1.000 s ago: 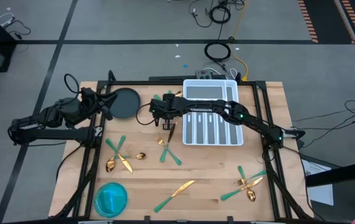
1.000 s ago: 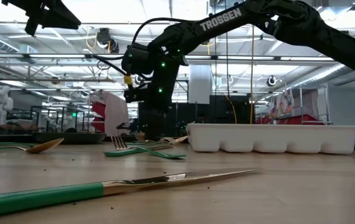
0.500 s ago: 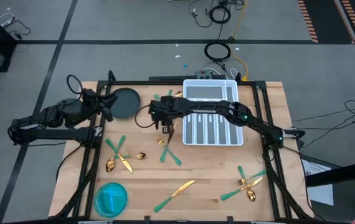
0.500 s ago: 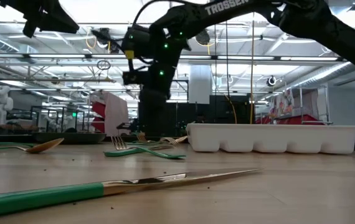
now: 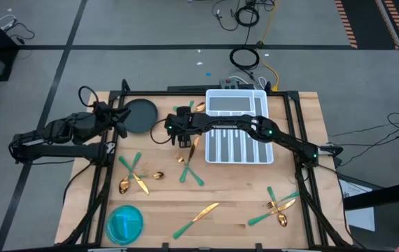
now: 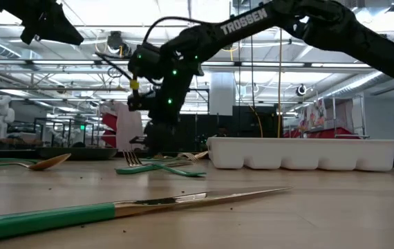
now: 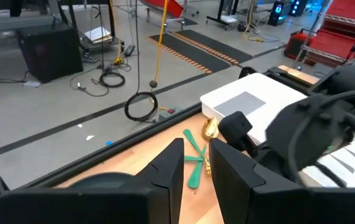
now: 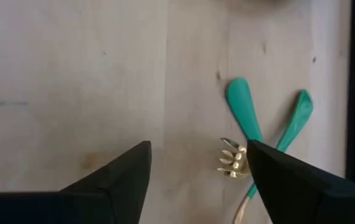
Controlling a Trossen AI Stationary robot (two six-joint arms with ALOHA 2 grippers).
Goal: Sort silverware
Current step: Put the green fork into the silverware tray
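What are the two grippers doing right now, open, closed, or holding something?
Left gripper: empty, fingers slightly apart.
Right gripper: open, holding nothing, above a fork.

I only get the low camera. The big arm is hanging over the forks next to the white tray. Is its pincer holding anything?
Observer: No. The right wrist camera shows the right pincer open and empty over bare wood, beside a gold fork.
Operator: Where's the other arm on the table?
Observer: From above, the left pincer is at the table's left edge, beside a dark round plate.
Operator: Is there a bowl anywhere?
Observer: Yes, a blue bowl sits in a table corner on the left arm's side, far from the white tray.
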